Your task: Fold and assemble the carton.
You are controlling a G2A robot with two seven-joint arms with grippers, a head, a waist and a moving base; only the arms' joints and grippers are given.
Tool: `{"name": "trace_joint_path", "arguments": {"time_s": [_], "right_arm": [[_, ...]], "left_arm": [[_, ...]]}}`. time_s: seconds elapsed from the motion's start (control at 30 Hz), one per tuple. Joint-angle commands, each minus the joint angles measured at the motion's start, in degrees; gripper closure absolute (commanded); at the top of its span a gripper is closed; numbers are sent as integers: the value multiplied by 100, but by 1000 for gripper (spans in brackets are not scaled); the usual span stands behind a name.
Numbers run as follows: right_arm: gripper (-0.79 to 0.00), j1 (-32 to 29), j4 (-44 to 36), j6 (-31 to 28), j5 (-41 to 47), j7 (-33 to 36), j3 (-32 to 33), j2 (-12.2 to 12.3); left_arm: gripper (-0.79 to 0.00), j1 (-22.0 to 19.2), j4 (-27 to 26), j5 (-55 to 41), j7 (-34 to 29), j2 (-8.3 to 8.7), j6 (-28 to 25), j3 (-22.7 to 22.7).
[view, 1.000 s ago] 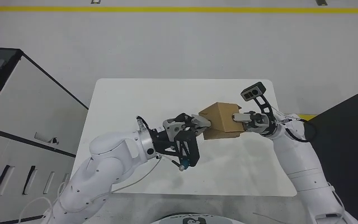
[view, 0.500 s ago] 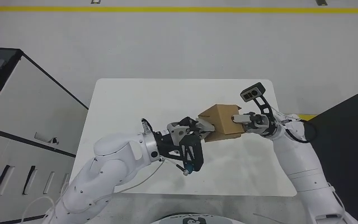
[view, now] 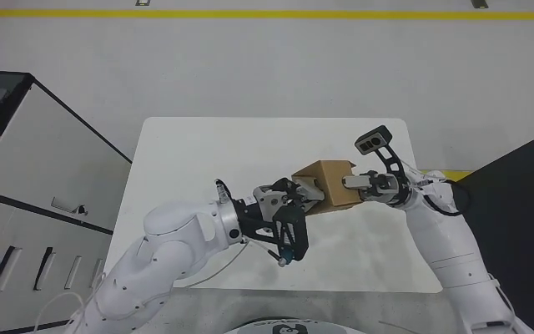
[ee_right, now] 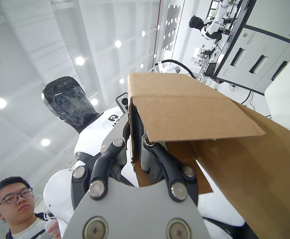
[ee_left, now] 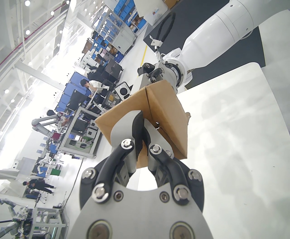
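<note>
Carton (view: 329, 185) up off bench (view: 192, 150), right of centre, gripped at right end only. Left end effector (view: 302, 194) shut empty against the flaps, pressed closer in than a second ago; right end effector (view: 360, 180) clamped on opposite wall. Suggests flap fold underway, ends not yet closed.

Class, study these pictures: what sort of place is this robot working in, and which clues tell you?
Probably a robotics lab or factory test hall: shelves of blue bins, another white robot in the room behind, and a yellow line on the floor beyond the table.
</note>
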Motion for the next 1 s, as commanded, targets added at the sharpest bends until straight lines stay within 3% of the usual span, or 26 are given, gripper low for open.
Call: {"name": "trace_joint_path", "arguments": {"time_s": [0.0,0.63,0.97], "right_arm": [[0,-9,-8,-1,-6,0,5,5],[0,-100,-9,33,59,0,228,86],[0,-247,-135,181,740,0,323,185]], "left_arm": [[0,3,-12,17,-7,1,0,0],[0,255,-175,-36,-15,56,116,-412],[0,411,-315,-411,25,74,296,-783]]}}
